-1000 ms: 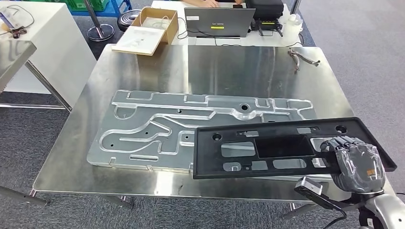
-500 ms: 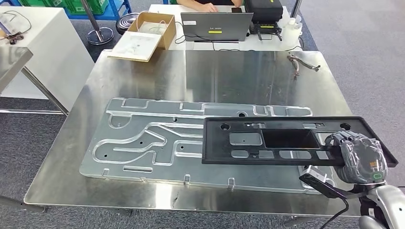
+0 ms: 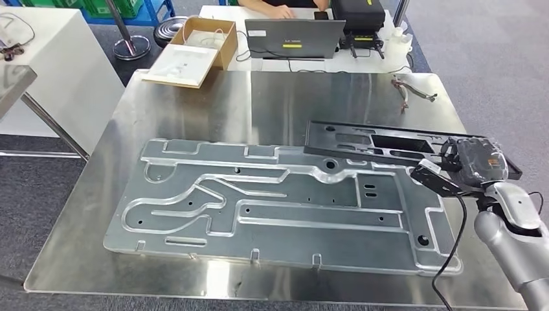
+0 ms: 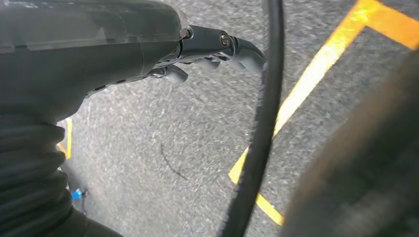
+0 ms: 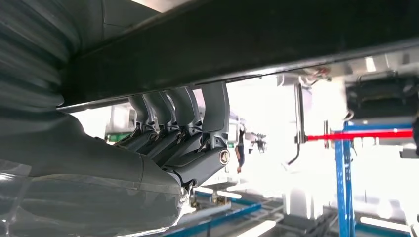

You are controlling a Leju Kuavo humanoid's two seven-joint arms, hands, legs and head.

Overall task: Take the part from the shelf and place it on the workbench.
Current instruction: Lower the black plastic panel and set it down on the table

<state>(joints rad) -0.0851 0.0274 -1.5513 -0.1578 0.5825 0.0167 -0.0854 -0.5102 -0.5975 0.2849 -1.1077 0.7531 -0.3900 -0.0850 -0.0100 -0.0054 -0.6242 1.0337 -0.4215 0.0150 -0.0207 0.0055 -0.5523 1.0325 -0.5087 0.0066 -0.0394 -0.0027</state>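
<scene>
A long black plastic part (image 3: 382,141) with several cut-outs hangs low over the steel workbench (image 3: 291,97), at its right side, just beyond the far edge of a large aluminium plate (image 3: 278,201). My right hand (image 3: 476,161) grips the part's right end. In the right wrist view the dark fingers (image 5: 188,118) hook over the edge of the black part (image 5: 276,34). Whether the part touches the bench I cannot tell. My left hand (image 4: 148,54) hangs over grey floor, fingers apart and holding nothing.
The aluminium plate covers most of the near half of the bench. A small metal tool with wires (image 3: 414,87) lies at the far right corner. A cardboard box (image 3: 194,45) overhangs the far left edge. Behind stand a laptop (image 3: 294,32) and a person's hand (image 3: 275,8).
My right hand has carried the black part from over the plate's near right portion away to the far right of the bench. The view has also shifted slightly.
</scene>
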